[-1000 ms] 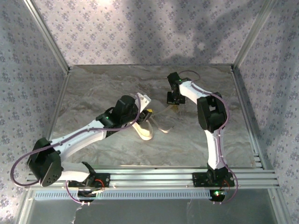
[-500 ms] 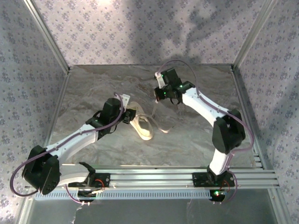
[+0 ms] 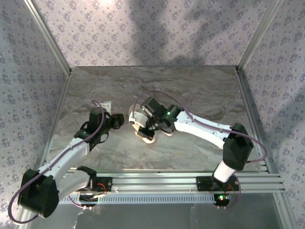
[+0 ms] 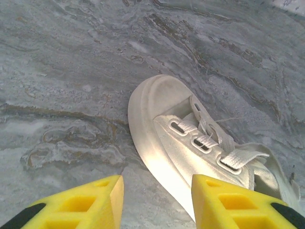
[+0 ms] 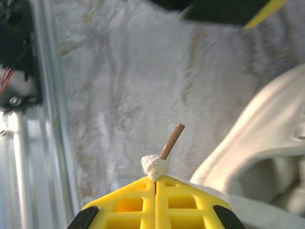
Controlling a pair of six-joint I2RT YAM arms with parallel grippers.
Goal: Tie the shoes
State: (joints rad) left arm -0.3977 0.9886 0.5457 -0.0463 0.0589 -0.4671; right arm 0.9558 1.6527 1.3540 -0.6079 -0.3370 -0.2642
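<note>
The left tool [image 4: 156, 186] is hovering low over the grey marbled desk [image 4: 66, 67], its yellow fingers [image 4: 95, 200] standing partly apart with nothing between them. The cream-white sneaker [image 4: 190, 138] is lying on its sole just ahead of this tool and slightly to its right, with the toe at the far end. The right tool [image 5: 156, 180] is pressing its fingers fully together on the frayed end of a white lace [image 5: 153, 165], and the lace's brown tip [image 5: 172, 139] is sticking out beyond the grip. The sneaker is sitting close on this tool's right.
</note>
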